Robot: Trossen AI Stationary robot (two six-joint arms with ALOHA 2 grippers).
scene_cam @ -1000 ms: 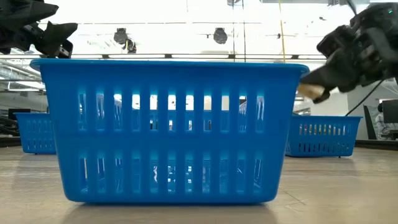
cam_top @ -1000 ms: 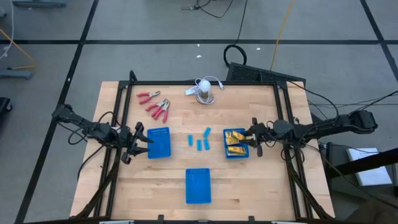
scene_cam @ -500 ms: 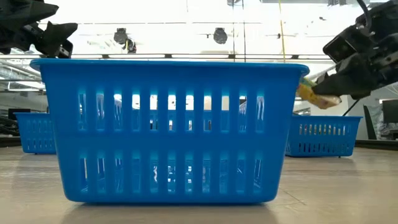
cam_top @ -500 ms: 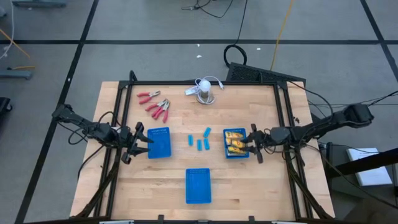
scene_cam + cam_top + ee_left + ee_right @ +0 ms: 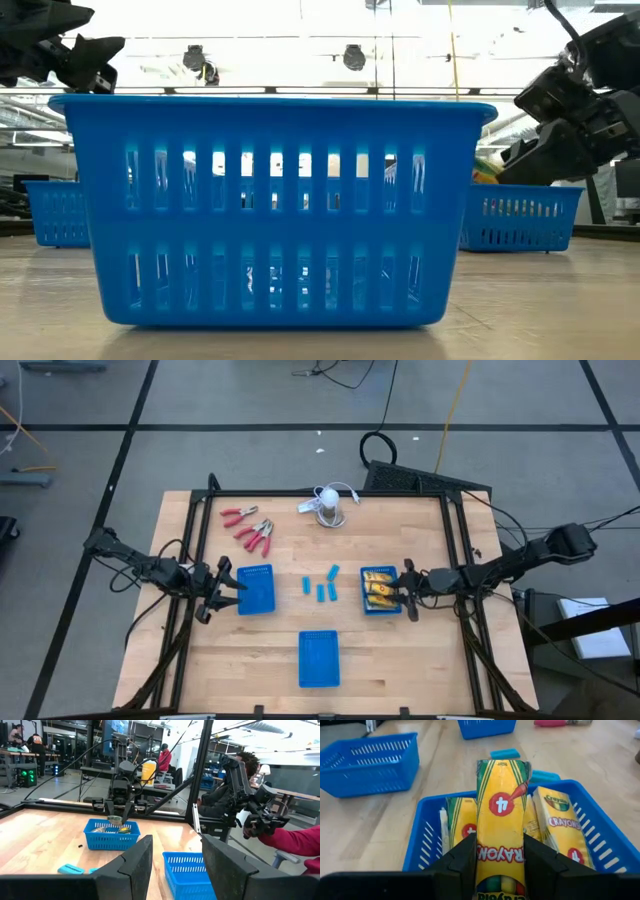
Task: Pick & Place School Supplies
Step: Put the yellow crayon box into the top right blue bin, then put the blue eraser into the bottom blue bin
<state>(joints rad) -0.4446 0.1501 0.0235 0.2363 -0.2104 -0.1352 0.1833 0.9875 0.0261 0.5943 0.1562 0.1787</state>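
My right gripper [image 5: 500,870] is shut on a yellow crayon box [image 5: 501,815] over the right blue basket [image 5: 378,606], where more yellow boxes [image 5: 562,830] lie. In the low view the right gripper [image 5: 545,150] hangs just above that basket's rim. My left gripper [image 5: 225,588] stands open at the left basket [image 5: 257,588], with nothing between its fingers [image 5: 135,865]. Light-blue blocks [image 5: 320,586] lie on the table between the two baskets. Red-handled pliers [image 5: 250,530] lie at the far left. My right gripper pinches the crayon box near its back end [image 5: 500,855], its two long sides between the two fingers [image 5: 462,860]. The fingers come from the table's right, slanting down, and lie along the box. The box sticks out ahead of them over the basket. I cannot tell whether it touches the boxes below.
A third blue basket [image 5: 319,658] stands near the table's front edge and fills the low view [image 5: 270,210]. A white round object with a cable [image 5: 330,505] sits at the far middle. People sit beyond the table in the left wrist view [image 5: 295,840].
My right gripper has sunk toward the right basket with the crayon box and has tipped its fingers further down. The box now sits lower, close over the basket's rim. The grip has stayed shut.
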